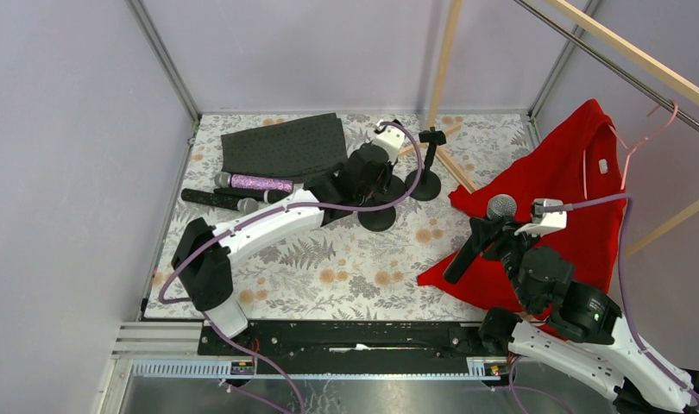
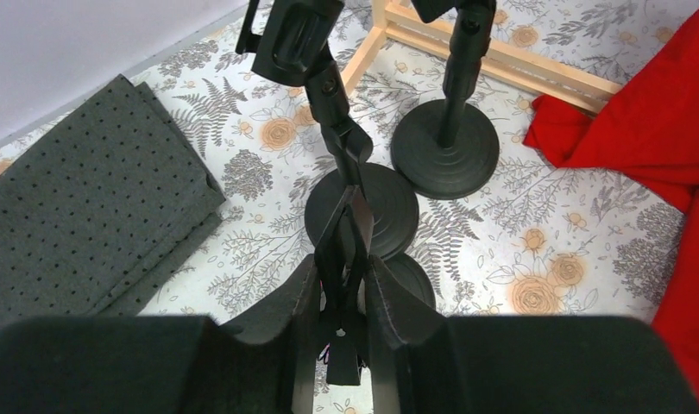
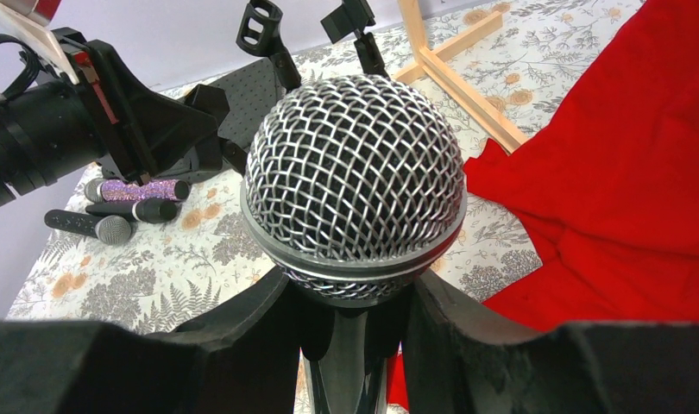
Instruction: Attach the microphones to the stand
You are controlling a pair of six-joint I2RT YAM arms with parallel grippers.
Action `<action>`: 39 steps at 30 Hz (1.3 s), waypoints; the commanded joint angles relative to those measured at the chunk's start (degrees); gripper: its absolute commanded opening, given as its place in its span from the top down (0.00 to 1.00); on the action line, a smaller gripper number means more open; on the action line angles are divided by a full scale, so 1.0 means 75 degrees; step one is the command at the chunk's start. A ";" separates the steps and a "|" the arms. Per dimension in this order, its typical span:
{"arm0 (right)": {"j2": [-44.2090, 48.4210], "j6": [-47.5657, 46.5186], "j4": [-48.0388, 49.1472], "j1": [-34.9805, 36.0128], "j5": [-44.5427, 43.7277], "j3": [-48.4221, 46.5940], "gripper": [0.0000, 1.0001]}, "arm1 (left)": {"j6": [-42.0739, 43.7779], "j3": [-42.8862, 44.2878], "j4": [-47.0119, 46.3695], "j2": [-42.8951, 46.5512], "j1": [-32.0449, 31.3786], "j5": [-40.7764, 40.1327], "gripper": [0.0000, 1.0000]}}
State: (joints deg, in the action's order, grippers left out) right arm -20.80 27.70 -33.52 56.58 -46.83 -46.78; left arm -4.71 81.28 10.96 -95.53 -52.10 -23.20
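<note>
My right gripper (image 1: 494,238) (image 3: 350,304) is shut on a black microphone (image 1: 501,207) (image 3: 355,172) just below its grey mesh head and holds it tilted above the red cloth. A purple glitter microphone (image 1: 260,183) (image 3: 139,190) and two black microphones (image 1: 217,200) (image 3: 91,226) lie at the table's far left. Three black stands (image 1: 425,177) with round bases stand close together at the far middle. My left gripper (image 1: 374,177) (image 2: 343,269) is closing on the clip at the top of the nearest stand; another stand's empty clip (image 2: 290,39) rises ahead of the fingers.
A dark grey dotted mat (image 1: 286,145) (image 2: 87,207) lies at the far left behind the microphones. A red shirt (image 1: 570,190) (image 2: 665,129) covers the right side, with a pink hanger (image 1: 648,129) above it. A wooden frame (image 1: 445,52) (image 2: 493,65) stands behind the stands.
</note>
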 commanded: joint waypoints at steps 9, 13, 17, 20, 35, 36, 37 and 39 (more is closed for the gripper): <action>0.0077 -0.1087 0.0751 0.0003 0.0947 0.0070 1.00 | 0.1003 -0.0563 0.0158 0.1167 0.0005 0.2291 1.00; 0.0189 -0.1339 0.1066 0.0003 0.1139 0.0191 1.00 | 0.1231 -0.0948 0.0445 0.1931 0.0000 0.3043 1.00; 0.0044 -0.1388 0.1054 0.0003 0.1172 0.0246 1.00 | 0.1419 -0.1174 0.0945 0.2528 0.0003 0.3744 1.00; -0.0132 -0.1404 0.1077 0.0002 0.1262 0.0272 1.00 | 0.1557 -0.1247 0.1362 0.2842 -0.0002 0.4113 1.00; -0.0160 -0.1794 0.1849 0.0003 0.1911 0.0724 1.00 | 0.1909 -0.2448 0.1527 0.3693 -0.0005 0.5092 0.89; -0.0112 -0.1816 0.1900 0.0003 0.1917 0.0754 1.00 | 0.1897 -0.2547 0.1427 0.3746 -0.0014 0.5105 0.87; -0.0065 -0.1826 0.1927 0.0003 0.1919 0.0783 1.00 | 0.1875 -0.2629 0.1341 0.3783 -0.0009 0.5109 0.84; -0.0004 -0.1873 0.1965 0.0002 0.1902 0.0803 1.00 | 0.1827 -0.2720 0.1266 0.3826 -0.0022 0.5076 0.66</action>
State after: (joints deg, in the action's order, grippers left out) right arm -22.11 15.49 -23.22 56.58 -33.28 -41.04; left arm 9.04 62.63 24.01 -68.51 -51.94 12.34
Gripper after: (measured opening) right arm 0.459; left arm 0.224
